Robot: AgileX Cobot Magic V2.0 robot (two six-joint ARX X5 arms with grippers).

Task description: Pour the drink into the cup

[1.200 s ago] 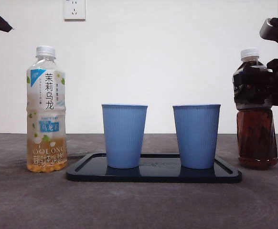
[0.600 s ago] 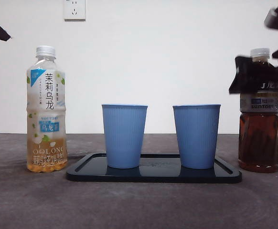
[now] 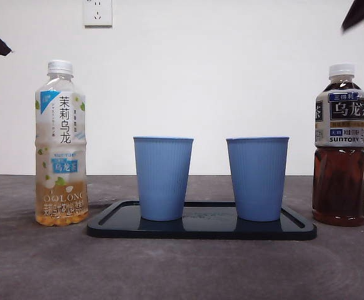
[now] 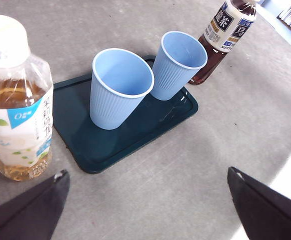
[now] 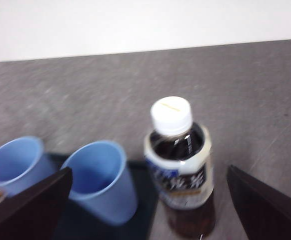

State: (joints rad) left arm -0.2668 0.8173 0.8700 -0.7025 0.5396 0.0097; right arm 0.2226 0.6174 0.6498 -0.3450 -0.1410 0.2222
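Grey table (image 3: 182, 269); dark tray (image 3: 201, 228) at centre carrying two blue cups (image 3: 163, 178), upright, apart. Pale oolong bottle (image 3: 60, 144) far left, dark tea bottle (image 3: 339, 145) far right, both capped, standing free. Left gripper (image 4: 145, 210) and right gripper (image 5: 145, 210) raised, jaws spread, empty
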